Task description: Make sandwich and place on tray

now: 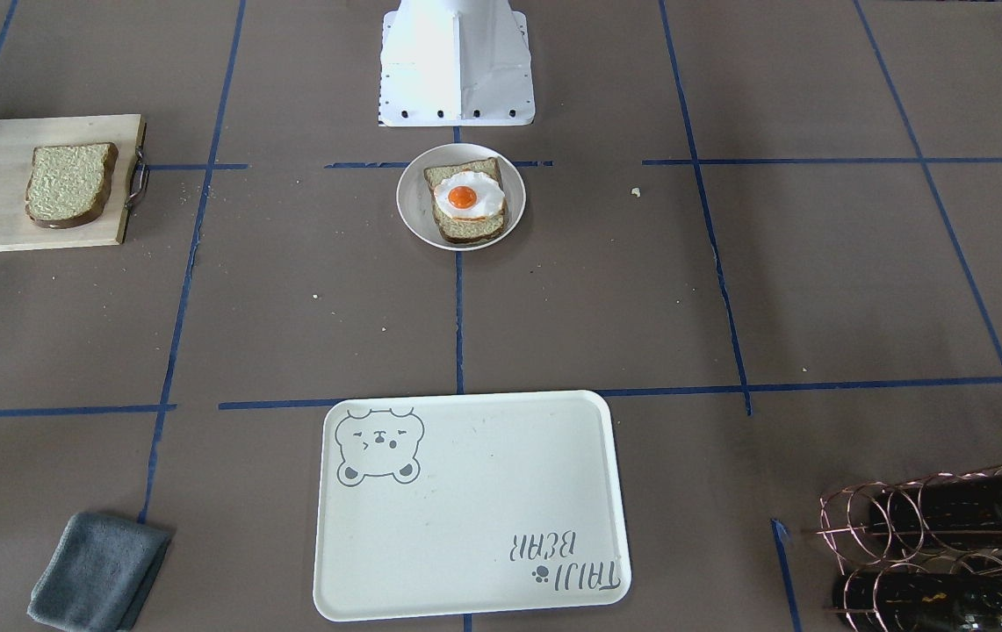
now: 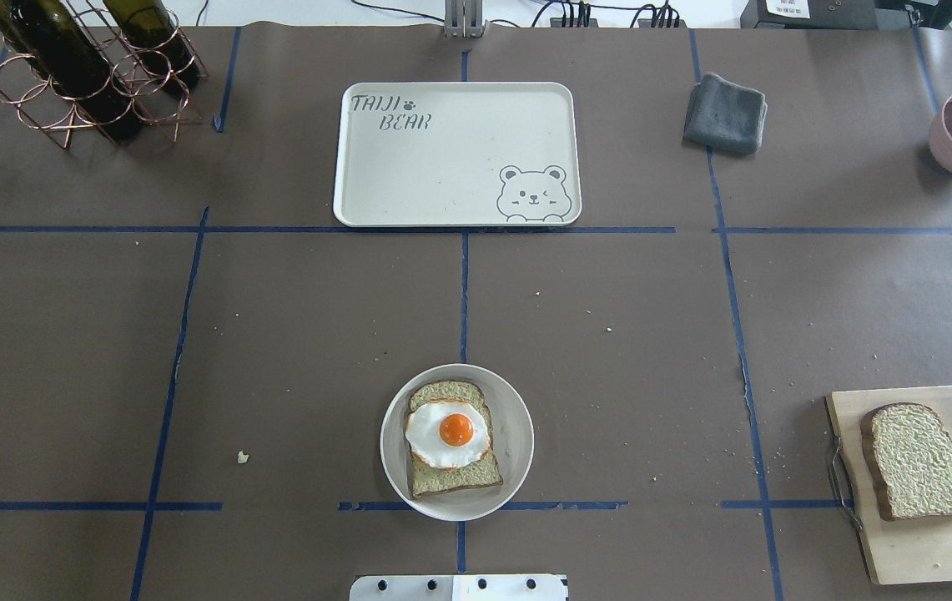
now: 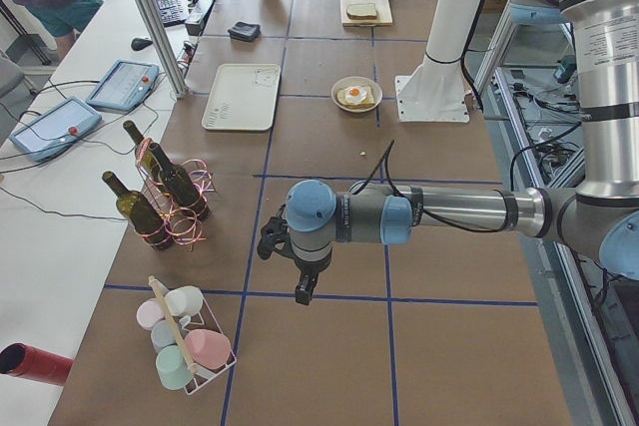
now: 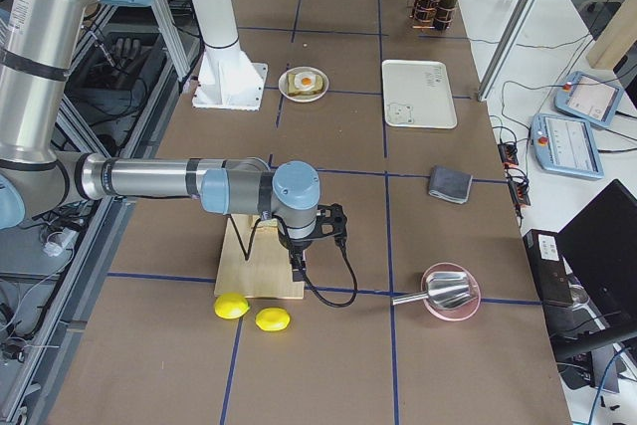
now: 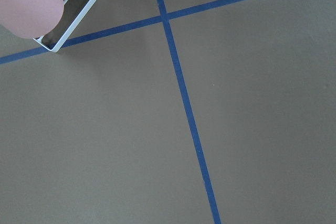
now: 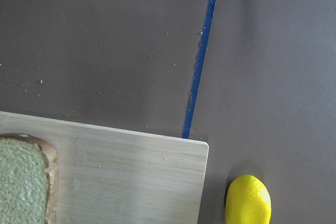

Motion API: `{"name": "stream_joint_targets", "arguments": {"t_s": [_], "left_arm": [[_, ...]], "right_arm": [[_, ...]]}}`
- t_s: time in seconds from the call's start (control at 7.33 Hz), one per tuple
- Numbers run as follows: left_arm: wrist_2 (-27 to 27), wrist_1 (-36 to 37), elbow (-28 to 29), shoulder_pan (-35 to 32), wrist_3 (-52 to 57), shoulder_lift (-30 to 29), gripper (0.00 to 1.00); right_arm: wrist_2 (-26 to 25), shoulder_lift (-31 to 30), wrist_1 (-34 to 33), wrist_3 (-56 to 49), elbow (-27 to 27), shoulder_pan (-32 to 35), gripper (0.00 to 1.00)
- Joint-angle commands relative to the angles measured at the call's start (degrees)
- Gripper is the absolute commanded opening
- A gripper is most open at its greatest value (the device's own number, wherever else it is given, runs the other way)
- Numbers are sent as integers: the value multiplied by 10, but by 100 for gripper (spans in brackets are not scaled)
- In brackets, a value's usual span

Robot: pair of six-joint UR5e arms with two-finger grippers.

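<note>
Bread slice (image 6: 23, 182) on wooden board (image 6: 131, 177); lemon (image 6: 248, 200) on table (image 6: 105, 40), just off the board's corner; blue tape line (image 6: 202, 61).

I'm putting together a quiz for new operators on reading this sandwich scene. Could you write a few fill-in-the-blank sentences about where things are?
1. The fried egg lies on a slice of bread, which sits on a round white ____.
2. The second slice of bread lies on a wooden ____.
3. The tray has a drawing of a ____ face in one corner.

Missing words: plate; board; bear.
</note>
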Motion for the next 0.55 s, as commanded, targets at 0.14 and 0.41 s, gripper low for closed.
{"name": "stream_joint_targets", "arguments": {"t_s": [0.14, 0.41], "left_arm": [[-1, -9, 4, 0, 1, 1, 100], [-2, -10, 4, 0, 1, 1, 100]], "right_arm": [[0, 1, 0, 1, 0, 0, 100], [0, 4, 0, 3, 1, -1, 100]]}}
